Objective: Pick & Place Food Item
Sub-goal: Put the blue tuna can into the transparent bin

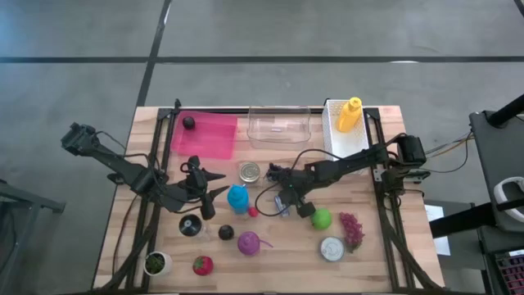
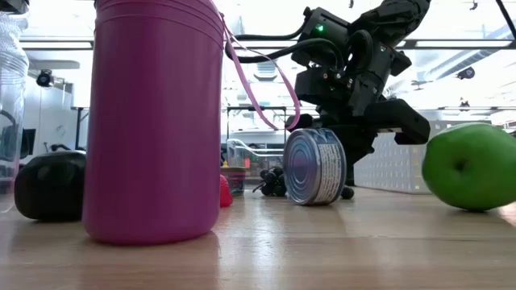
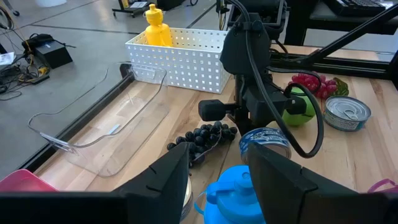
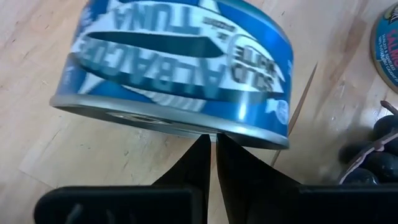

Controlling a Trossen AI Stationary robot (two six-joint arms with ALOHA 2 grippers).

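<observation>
A blue tuna can [image 4: 186,68] stands on its edge on the table [image 1: 393,205], seen also in the low view [image 2: 316,167]. My right gripper [image 4: 212,140] is shut and comes down at the can [image 1: 284,208] from the table's right. A bunch of black grapes [image 3: 202,137] lies just beyond the can. A blue bottle [image 1: 237,197] stands to the can's left. My left gripper [image 1: 218,185] hovers open beside the bottle [image 3: 233,190], with nothing between its fingers. My right gripper touches the tuna can with its shut fingertips [image 4: 202,149] at the rim of one flat end [image 4: 186,127]. The fingers slant down from the table's right side. The can stands on its edge, its round wall on the table.
At the far edge lie a pink tray [image 1: 209,135], a clear container [image 1: 278,127] and a white basket [image 1: 340,135] holding a yellow bottle [image 1: 350,113]. A green apple [image 1: 322,218], red grapes [image 1: 352,229], a tin [image 1: 332,248] and a purple cup [image 1: 248,242] crowd the near side.
</observation>
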